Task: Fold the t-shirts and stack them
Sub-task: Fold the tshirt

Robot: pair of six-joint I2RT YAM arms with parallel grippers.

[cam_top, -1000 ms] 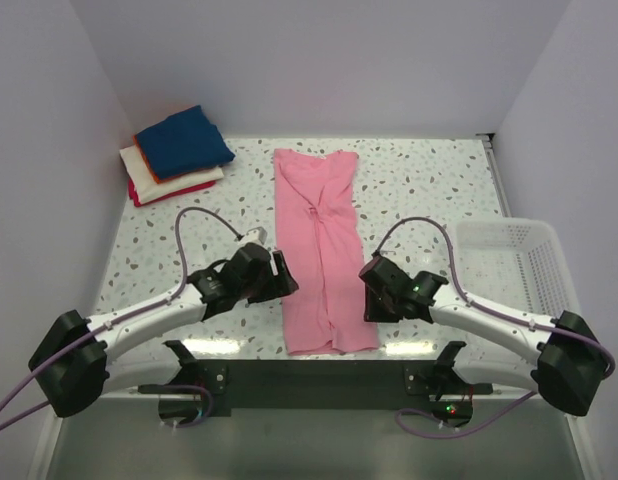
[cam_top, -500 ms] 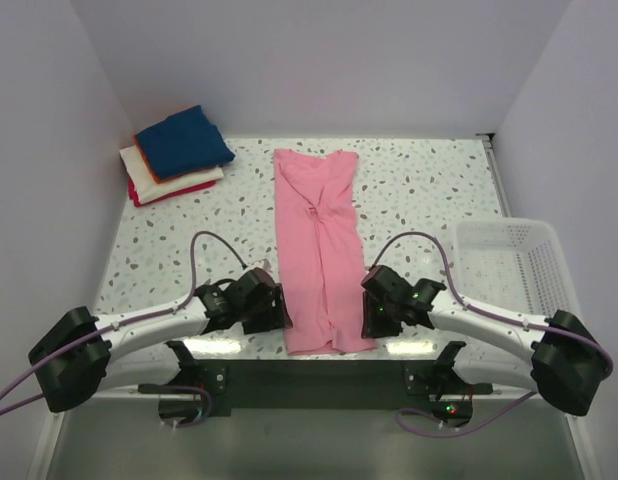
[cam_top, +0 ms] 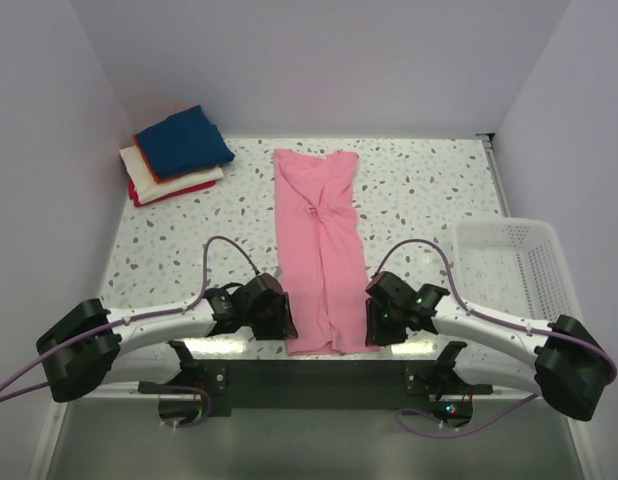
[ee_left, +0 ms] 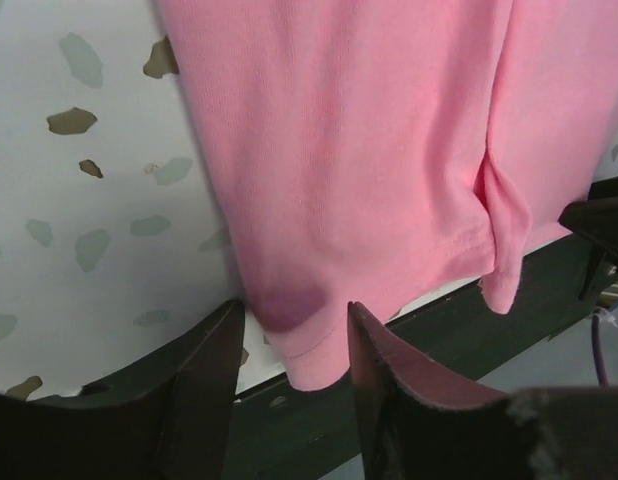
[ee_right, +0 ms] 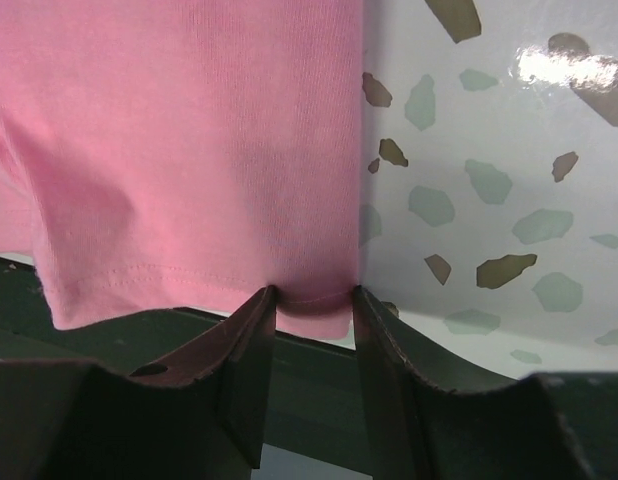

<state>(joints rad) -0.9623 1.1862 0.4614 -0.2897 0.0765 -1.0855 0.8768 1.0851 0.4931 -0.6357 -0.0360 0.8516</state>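
The pink t-shirt (cam_top: 317, 230), already a narrow lengthwise strip, runs down the table's (cam_top: 429, 190) middle, hem lying at the table's near edge. Within the last second both arms have pulled back along it to that edge: left gripper (ee_left: 289, 335) and right gripper (ee_right: 314, 305) now each straddle a hem corner, fingers apart, nothing pinched. The hem-to-collar fold looks about to start. The folded stack (cam_top: 177, 155) sits at the table's far left corner.

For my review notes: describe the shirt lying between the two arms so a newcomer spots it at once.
On the speckled table, look down the middle. The pink shirt lies there as one long narrow strip, its near end lying at the front edge. Unlike the folded shirts stacked in the far left corner, it is pink and stretched out.
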